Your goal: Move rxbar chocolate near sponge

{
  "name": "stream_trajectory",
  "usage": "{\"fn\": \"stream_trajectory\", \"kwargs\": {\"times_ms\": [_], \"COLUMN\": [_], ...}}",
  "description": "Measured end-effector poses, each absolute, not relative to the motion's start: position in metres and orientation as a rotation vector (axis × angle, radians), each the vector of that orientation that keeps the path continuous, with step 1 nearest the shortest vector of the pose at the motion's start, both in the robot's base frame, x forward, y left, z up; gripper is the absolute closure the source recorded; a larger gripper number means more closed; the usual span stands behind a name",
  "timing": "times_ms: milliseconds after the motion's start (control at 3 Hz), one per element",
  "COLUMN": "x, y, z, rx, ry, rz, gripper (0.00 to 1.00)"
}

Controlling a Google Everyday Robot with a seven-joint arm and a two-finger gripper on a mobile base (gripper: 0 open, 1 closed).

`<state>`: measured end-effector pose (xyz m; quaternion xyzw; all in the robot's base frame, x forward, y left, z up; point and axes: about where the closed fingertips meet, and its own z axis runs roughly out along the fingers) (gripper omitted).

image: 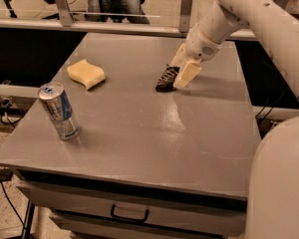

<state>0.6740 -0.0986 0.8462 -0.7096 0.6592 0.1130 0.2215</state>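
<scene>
The rxbar chocolate (165,79), a small dark bar with white lettering, is tilted between my cream-coloured fingers (186,74) at the middle right of the grey table (139,133), at or just above its surface. My gripper (173,77) is shut on the bar, reaching down from the upper right. The sponge (85,73), a pale yellow wavy block, lies on the table at the left, well apart from the bar.
A silver-blue drink can (59,110) stands upright near the table's front left corner. My white arm (249,14) spans the upper right, and my white body (281,183) fills the lower right. A rail runs along the table's far edge.
</scene>
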Motion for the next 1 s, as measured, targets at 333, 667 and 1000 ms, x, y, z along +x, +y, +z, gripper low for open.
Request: {"fn": "stream_trajectory", "kwargs": {"times_ms": [333,667,1000], "x": [0.666,0.659,0.655], "y": [-0.103,-0.106,-0.107], "z": [0.868,0.883,0.889], "rx": [-1.924,-1.904,-1.911], "ry": [1.773,1.743,1.737], "rz": [0.301,0.285,0.269], "gripper": [1.00,1.00,0.88]}}
